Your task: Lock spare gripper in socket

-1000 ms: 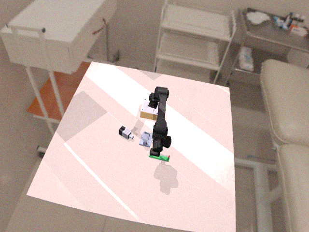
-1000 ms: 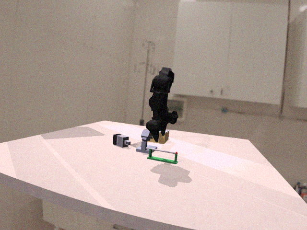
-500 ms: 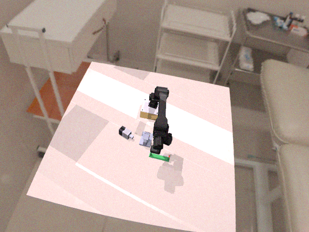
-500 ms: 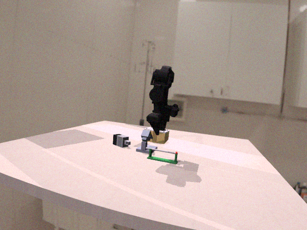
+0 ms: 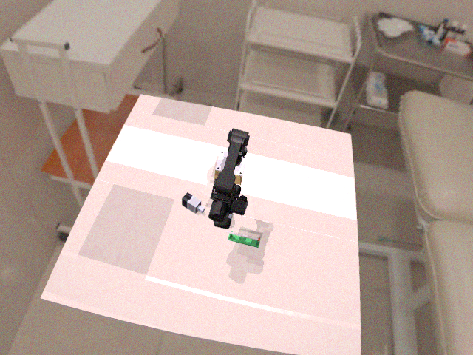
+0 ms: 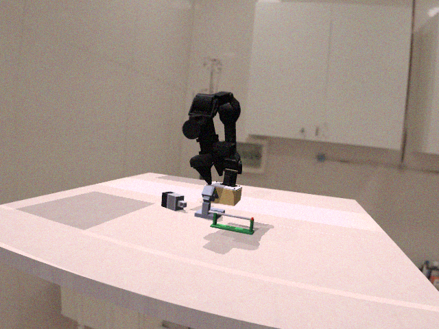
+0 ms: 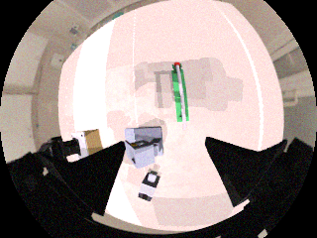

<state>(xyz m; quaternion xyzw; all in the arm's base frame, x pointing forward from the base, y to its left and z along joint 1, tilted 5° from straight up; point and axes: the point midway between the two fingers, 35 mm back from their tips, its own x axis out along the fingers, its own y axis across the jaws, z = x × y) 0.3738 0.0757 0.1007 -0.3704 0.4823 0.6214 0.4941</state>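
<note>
Grey pin (image 6: pixel 232 215) with red tip, lying level beside the grey socket (image 6: pixel 207 201) and resting on a green cradle (image 6: pixel 232 227). Spare gripper (image 6: pixel 173 200), black and grey, on its side beside the socket, apart from it.

- From the top, the arm (image 5: pixel 228 179) covers the mount's socket (image 6: pixel 208 195) entirely; only the green rack (image 5: pixel 244 239) beside it shows.
- The lock pin (image 6: pixel 232 216) is too thin to pick out in the top view.
- In the wrist view, both fingers are cut off by the lens rim.
- The spare gripper (image 7: pixel 150 184) below the socket is too small to show its spigot there.
</note>
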